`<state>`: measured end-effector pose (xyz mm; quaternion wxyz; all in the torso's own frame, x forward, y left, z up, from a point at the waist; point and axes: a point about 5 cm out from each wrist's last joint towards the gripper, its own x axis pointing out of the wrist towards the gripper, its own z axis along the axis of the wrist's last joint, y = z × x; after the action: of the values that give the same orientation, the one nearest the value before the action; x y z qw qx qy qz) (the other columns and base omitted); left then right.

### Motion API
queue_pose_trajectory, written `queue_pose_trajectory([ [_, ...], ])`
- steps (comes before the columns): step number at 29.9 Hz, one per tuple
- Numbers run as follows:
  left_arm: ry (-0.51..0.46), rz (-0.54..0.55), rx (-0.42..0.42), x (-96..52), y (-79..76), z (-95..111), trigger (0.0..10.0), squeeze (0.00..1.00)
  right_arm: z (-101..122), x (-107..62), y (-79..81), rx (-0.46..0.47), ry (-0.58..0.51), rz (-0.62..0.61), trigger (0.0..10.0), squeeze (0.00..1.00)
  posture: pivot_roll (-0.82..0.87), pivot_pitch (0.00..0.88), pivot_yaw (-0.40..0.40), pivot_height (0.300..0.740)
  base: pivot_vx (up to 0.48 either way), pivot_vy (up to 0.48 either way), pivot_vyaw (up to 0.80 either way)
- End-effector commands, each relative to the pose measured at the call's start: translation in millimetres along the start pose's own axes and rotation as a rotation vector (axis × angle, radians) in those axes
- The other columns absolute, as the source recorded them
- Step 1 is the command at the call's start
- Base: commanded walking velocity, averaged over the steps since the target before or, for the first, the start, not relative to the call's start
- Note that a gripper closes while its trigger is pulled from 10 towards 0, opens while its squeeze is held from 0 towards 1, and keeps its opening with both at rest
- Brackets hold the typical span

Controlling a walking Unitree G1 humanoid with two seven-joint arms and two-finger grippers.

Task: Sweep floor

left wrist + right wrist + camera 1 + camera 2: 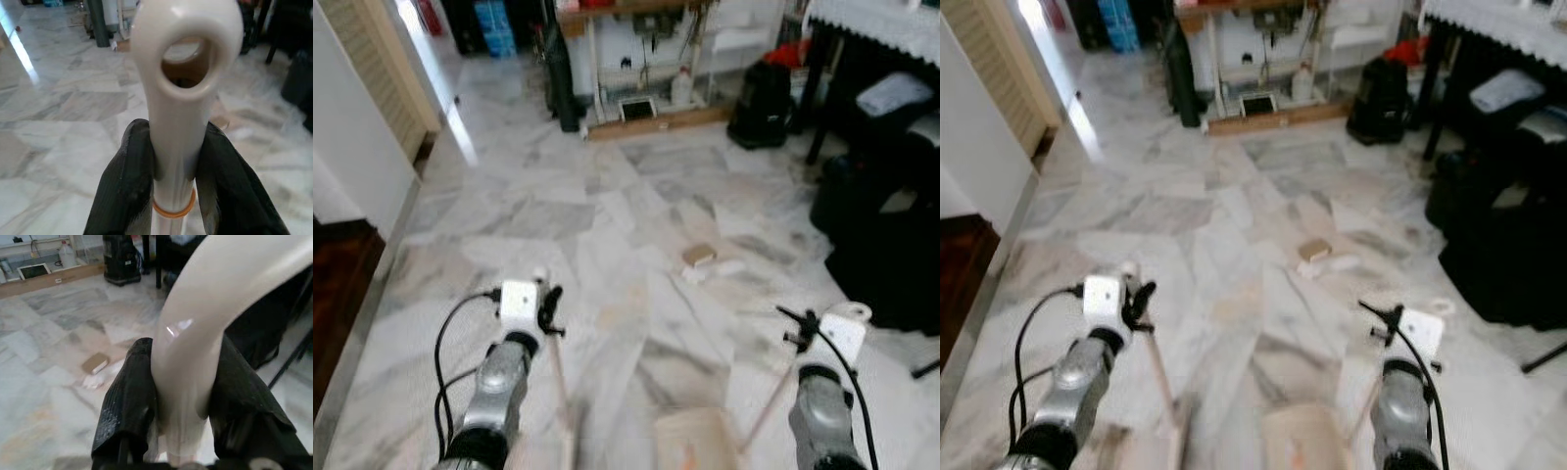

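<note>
**Both pincers clamped on cream handles over marble floor**

Left pincer (177, 181) is clenched on a cream broom handle (182, 83): glossy plastic, round hang-hole at the tip, orange ring just below the grip. Black fingers (128, 186) press it from both sides. In the head views the thin pale stick runs down from the left pincer (548, 308) toward the floor near the robot; its lower end is blurred.

Right pincer (181, 401) is clenched on a curved cream dustpan handle (220, 303), fingers on either side. From the head view a thin rod slants down from the right pincer (803, 328) to a tan dustpan (690, 441) lying on the floor between the two arms.

Both silver arms are raised forward, wrists at roughly the same height, well apart.

Grey-white marble floor (607, 215). A small tan block (699, 256) with white scraps (715, 269) beside it lies ahead of the right arm, well apart from the dustpan. A black vacuum cleaner sits by the far shelf
</note>
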<state>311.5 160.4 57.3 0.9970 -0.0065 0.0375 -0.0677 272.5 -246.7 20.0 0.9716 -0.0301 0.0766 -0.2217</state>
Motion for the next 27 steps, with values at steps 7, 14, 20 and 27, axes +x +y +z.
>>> queue_pose_trajectory([
  [7,-0.008,0.026,0.02,-0.5,10.0,2.9,10.0,0.0,10.0,2.8,16.1,0.037,-0.036,0.034,10.0,0.0,-0.08,0.0,0.034,0.74,0.443,0.0,0.0],
  [14,-0.007,0.028,0.016,-0.7,9.9,2.3,10.0,0.0,10.7,4.1,15.1,0.032,-0.032,0.029,10.0,0.0,-0.08,0.0,0.032,0.74,0.443,0.0,0.0],
  [20,-0.008,0.027,0.016,-0.2,9.4,2.7,10.0,0.0,12.0,5.1,16.1,0.035,-0.033,0.029,10.0,0.0,-0.08,0.0,0.033,0.74,0.441,0.0,0.0],
  [27,-0.007,0.033,0.016,0.0,10.2,2.7,10.0,0.0,10.6,5.0,16.8,0.039,-0.019,0.031,10.0,0.0,-0.08,0.0,0.031,0.74,0.442,0.0,0.0],
])
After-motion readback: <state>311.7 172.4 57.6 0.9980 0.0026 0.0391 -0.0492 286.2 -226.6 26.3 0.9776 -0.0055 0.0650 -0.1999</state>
